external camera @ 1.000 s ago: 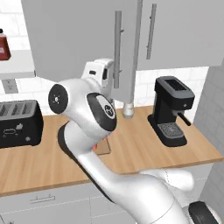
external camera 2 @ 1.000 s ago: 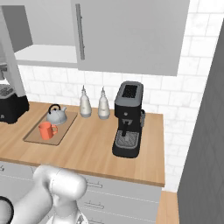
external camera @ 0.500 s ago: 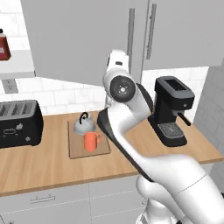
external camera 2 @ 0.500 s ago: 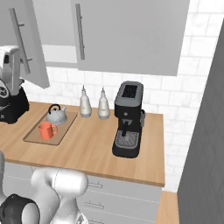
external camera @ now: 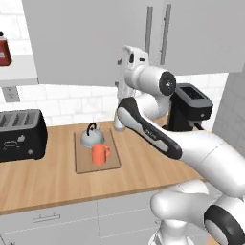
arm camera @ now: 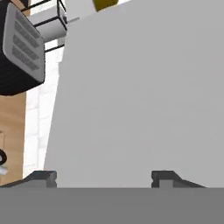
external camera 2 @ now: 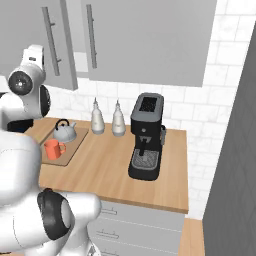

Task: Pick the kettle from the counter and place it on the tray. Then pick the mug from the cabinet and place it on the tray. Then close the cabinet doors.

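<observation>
The silver-grey kettle (external camera: pixel 92 136) (external camera 2: pixel 65 131) and the orange-red mug (external camera: pixel 99 154) (external camera 2: pixel 52 149) both stand on the wooden tray (external camera: pixel 113 162) (external camera 2: pixel 69 152) on the counter (external camera: pixel 57 184). My arm reaches up to the cabinet, with the white hand (external camera: pixel 130 64) (external camera 2: pixel 31 60) against the left cabinet door (external camera: pixel 86 43) (external camera 2: pixel 27 40). In the hand view my gripper (arm camera: pixel 105 178) is open, its fingertips (arm camera: pixel 43 177) wide apart, and the flat grey door panel (arm camera: pixel 140 96) sits close in front. The left door stands slightly ajar, angled out from the right door (external camera 2: pixel 145 35).
A black toaster (external camera: pixel 20 135) sits at the counter's left, a black coffee machine (external camera: pixel 190 107) (external camera 2: pixel 146 136) at its right. Two pale bottles (external camera 2: pixel 97 119) stand by the tiled wall behind the tray. A red bottle (external camera: pixel 4 50) rests on an open shelf at far left.
The arm has shifted a little to the right along the cabinet. The left door has swung from wide open to nearly shut. Kettle and mug have stayed put.
</observation>
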